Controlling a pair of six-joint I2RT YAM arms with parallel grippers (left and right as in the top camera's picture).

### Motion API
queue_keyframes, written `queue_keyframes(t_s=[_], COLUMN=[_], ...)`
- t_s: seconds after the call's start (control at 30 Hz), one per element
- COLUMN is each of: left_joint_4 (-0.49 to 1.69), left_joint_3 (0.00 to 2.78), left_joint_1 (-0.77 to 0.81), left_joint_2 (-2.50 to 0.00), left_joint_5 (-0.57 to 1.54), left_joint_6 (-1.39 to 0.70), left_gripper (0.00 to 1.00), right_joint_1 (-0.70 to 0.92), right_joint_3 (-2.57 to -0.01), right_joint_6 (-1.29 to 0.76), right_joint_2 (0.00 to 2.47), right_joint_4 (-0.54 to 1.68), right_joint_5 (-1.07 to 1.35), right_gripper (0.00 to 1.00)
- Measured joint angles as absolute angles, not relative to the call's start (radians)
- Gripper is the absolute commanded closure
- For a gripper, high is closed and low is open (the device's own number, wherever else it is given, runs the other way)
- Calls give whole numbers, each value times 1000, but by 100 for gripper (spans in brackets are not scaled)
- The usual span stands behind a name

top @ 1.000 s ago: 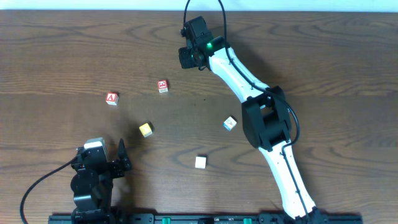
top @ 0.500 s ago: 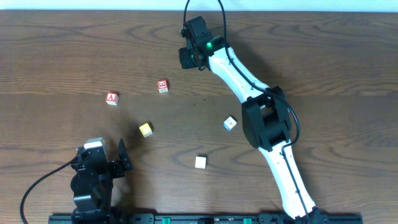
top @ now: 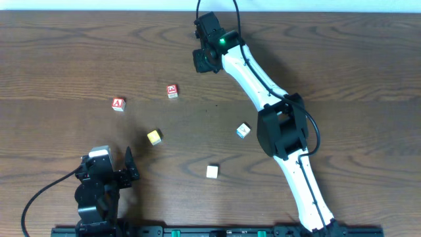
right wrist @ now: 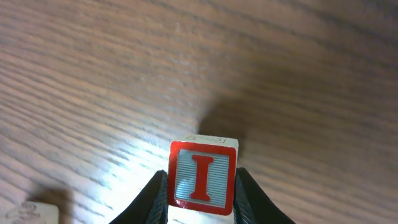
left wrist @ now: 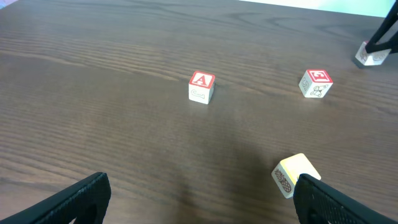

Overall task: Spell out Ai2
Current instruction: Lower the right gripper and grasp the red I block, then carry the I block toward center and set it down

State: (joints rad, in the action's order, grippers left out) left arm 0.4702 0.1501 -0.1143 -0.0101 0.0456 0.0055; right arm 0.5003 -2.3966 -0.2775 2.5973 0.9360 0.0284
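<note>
Overhead: straight down, whole table (top: 66, 52). Left wrist — low, oblique, shares A cube (left wrist: 201, 86) with overhead. Right wrist — very near I cube (right wrist: 202, 177).

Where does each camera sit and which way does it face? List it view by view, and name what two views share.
Overhead: fixed above the table, looking straight down; the left arm and right arm both show.
Left wrist: low at the robot's side, facing across the table; the left tool open, its fingers in the bottom corners.
Right wrist: close over the wood, looking along the right tool, shut on the I cube.
Shared: overhead and left wrist both show the A cube and yellow cube.
</note>
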Motion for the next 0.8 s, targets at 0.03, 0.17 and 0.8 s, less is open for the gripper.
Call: queue_keyframes(t_s=[0.03, 0.17, 0.8], left_joint_4=[470, 470, 470], left_joint_3=[150, 150, 150], left_joint_1=[-114, -114, -114], left_joint_2=[-10, -10, -10], left_joint_5=[46, 46, 46], left_joint_6=[6, 6, 6], left_gripper=[5, 5, 5], right_joint_1=[500, 500, 503], right_joint_3=[-2401, -2421, -2409], right_joint_6=[-278, -278, -326], right_joint_2=[2597, 2597, 2583], right_joint_4=[946, 977, 1062], right_joint_5=[27, 21, -42], right_gripper=[99, 99, 99])
